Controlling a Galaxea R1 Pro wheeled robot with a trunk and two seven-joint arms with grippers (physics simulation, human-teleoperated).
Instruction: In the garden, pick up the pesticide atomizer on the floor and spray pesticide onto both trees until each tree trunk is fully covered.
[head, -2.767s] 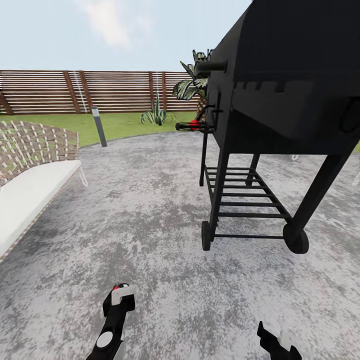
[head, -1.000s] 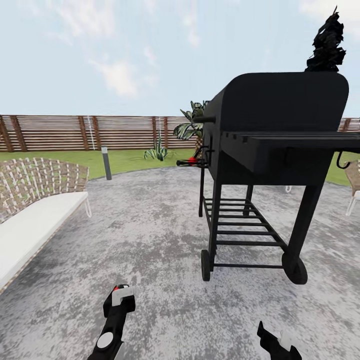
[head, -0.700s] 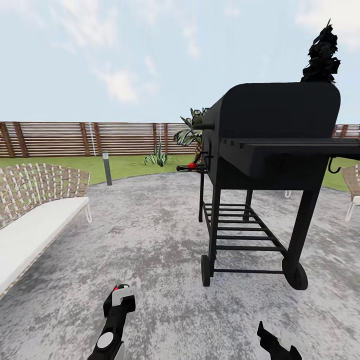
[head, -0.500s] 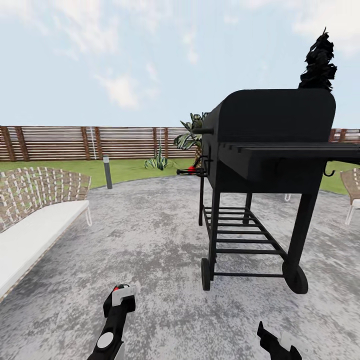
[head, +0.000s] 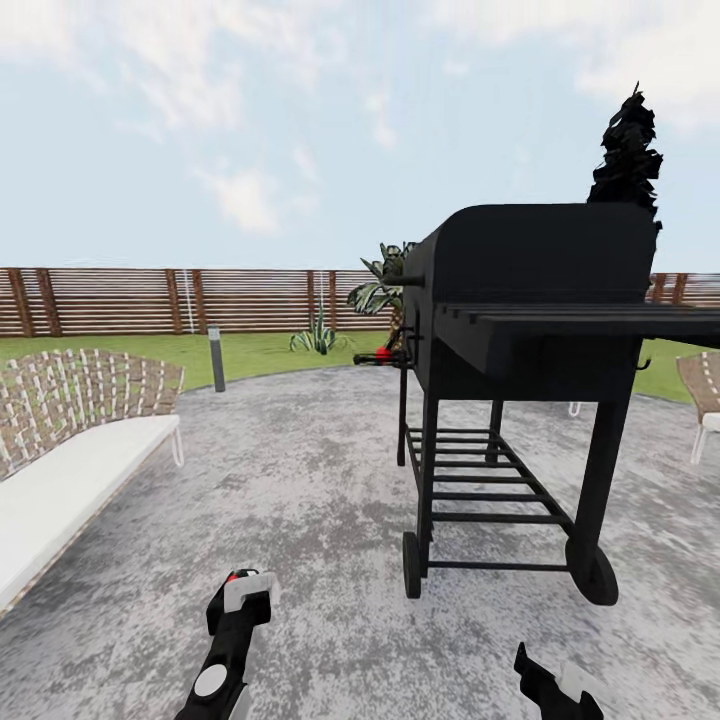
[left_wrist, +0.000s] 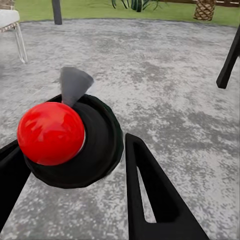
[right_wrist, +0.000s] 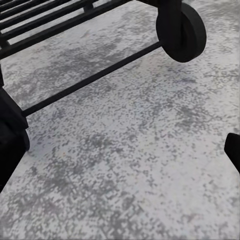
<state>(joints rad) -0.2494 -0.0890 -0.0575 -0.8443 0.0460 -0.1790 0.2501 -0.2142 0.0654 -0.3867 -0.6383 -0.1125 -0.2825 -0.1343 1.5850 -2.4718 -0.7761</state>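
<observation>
Home garden patio: grey paved patch (head: 300, 480), black wheeled barbecue grill (head: 530, 320), woven bench with white cushion (head: 70, 440), grass lawn (head: 260, 350), slatted wooden fence (head: 150, 300), lamp post (head: 216, 358).

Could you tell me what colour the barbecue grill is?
The barbecue grill is black all over, clearest in the head view.

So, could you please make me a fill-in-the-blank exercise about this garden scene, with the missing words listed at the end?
1. The black grill stands on ___ paving.
2. The atomizer between the fingers of the left gripper carries a ___ ball.
3. The bench with the white cushion is on the robot's ___ side.
4. A brown wooden ___ runs behind the lawn.

Missing words: grey; red; left; fence.
</observation>
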